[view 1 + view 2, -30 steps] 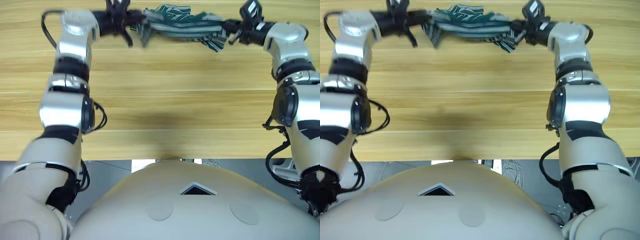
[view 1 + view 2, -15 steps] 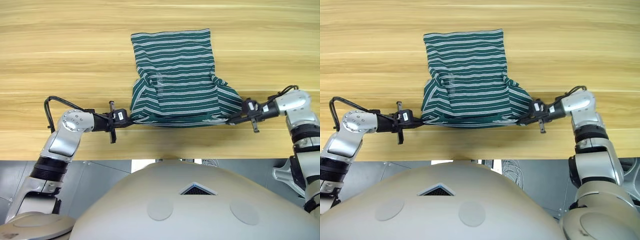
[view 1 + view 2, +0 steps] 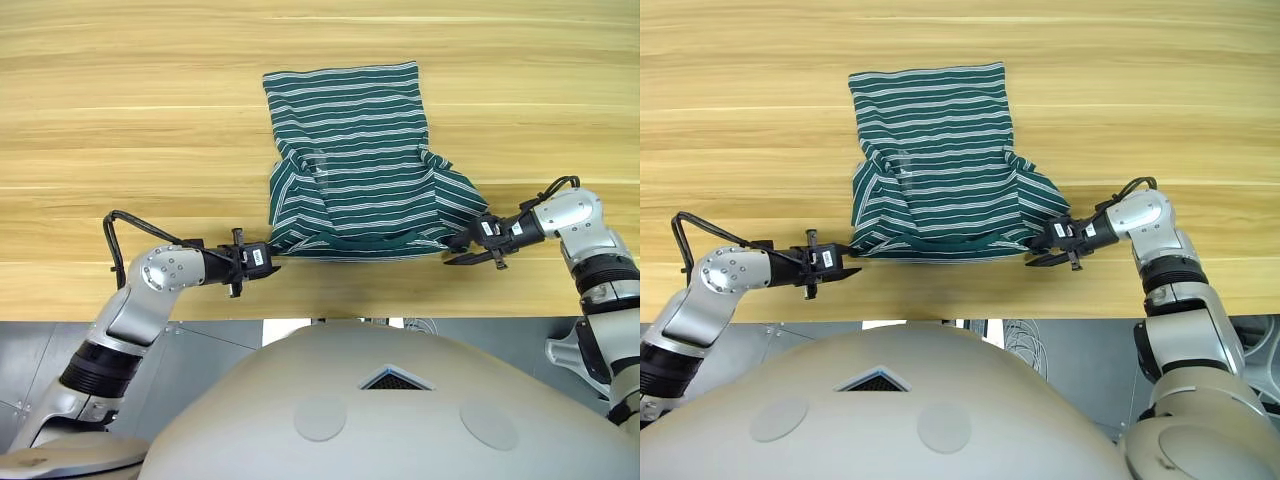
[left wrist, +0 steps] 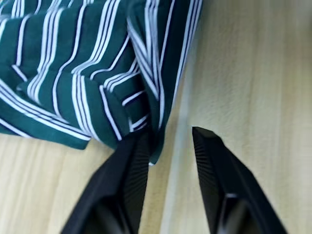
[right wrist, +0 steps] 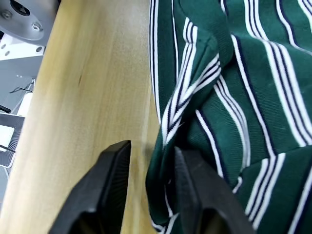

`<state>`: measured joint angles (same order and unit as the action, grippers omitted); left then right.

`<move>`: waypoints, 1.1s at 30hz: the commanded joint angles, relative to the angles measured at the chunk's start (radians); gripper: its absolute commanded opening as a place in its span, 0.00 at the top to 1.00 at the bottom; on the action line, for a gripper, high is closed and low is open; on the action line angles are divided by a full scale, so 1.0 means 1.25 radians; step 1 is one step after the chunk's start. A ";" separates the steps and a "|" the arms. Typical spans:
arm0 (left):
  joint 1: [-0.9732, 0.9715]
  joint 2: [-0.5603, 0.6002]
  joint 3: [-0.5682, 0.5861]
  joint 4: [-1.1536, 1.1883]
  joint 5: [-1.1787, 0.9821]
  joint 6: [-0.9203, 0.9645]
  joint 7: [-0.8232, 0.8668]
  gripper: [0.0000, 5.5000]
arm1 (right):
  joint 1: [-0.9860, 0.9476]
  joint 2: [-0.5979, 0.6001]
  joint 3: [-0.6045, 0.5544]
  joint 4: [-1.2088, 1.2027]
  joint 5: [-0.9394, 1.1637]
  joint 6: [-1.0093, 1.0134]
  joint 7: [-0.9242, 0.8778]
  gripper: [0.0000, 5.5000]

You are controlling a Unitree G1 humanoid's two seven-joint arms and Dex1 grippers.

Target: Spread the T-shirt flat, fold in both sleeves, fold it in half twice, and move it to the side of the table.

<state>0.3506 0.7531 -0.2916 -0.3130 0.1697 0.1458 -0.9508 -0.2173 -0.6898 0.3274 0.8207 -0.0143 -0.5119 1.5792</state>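
Fingers [image 4: 130,175] of the left gripper [image 4: 169,135] are parted, with bare wood showing in the gap, and nothing is clamped. A striped corner of the T-shirt [image 3: 350,150] touches the inner face of one finger and ends there. The other finger stands clear of the cloth over the desk [image 3: 120,120].

On the right gripper [image 5: 153,148] the fingers [image 5: 113,180] are likewise spread. A rumpled fold of the shirt's edge lies in the gap, with wood visible beside it, and no grip on the cloth can be made out.

Between the two grippers the dark green, white-striped T-shirt is laid across the middle of the desk. Its straight hem is turned toward the far edge and its neckline toward the near edge. The body lies mostly smooth, while both sleeves are bunched and creased at the shoulders. The left gripper is placed at the shirt's near left corner and the right gripper at its near right corner, both close to the near edge of the desk.
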 commanded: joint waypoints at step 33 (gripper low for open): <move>-0.926 -0.453 0.036 1.171 -0.022 -0.310 0.214 0.31 | -0.184 0.217 0.025 0.180 0.013 -0.037 -0.154 0.62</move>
<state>-0.7592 0.1952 -0.2337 1.0477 0.0982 -0.2287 -0.7154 -0.4376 -0.4176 0.3578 1.0500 0.0139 -0.5558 1.3573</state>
